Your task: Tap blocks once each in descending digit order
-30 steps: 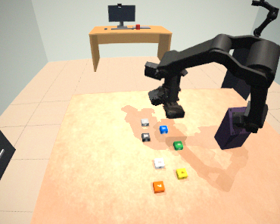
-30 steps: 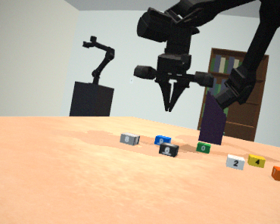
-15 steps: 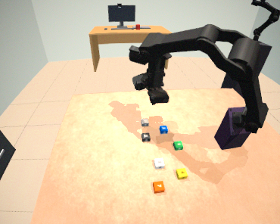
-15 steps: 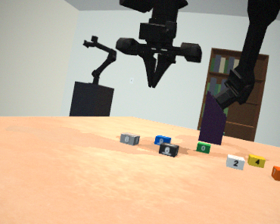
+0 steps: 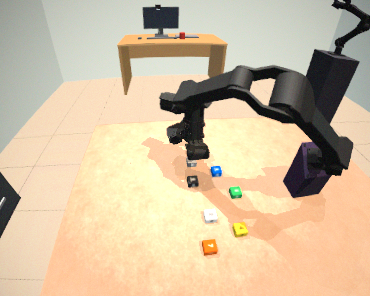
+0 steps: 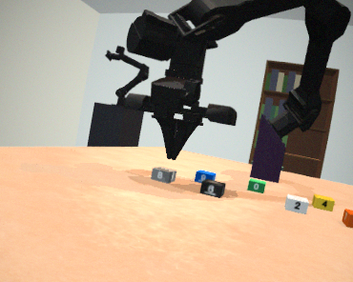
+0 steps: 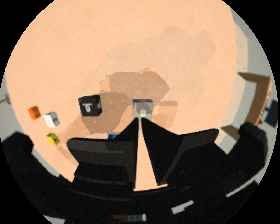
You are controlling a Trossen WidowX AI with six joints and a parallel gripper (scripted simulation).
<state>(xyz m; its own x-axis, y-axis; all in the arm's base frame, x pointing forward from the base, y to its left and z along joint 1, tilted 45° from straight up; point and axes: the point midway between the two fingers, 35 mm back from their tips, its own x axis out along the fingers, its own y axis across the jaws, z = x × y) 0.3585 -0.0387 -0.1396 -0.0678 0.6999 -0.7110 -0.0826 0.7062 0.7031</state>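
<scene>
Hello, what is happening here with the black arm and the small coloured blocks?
A robot arm is tapping numbered blocks. Its gripper hangs shut and holding nothing, just above the grey block, without touching it. The blue, black, green, white, yellow and orange blocks lie nearby on the table.

This looks like an office or a study room. A wooden desk (image 5: 172, 47) stands by the back wall with a computer screen (image 5: 160, 17) and a small red cup (image 5: 182, 35) on it. A brown bookshelf (image 6: 329, 102) full of books stands against another wall.
</scene>
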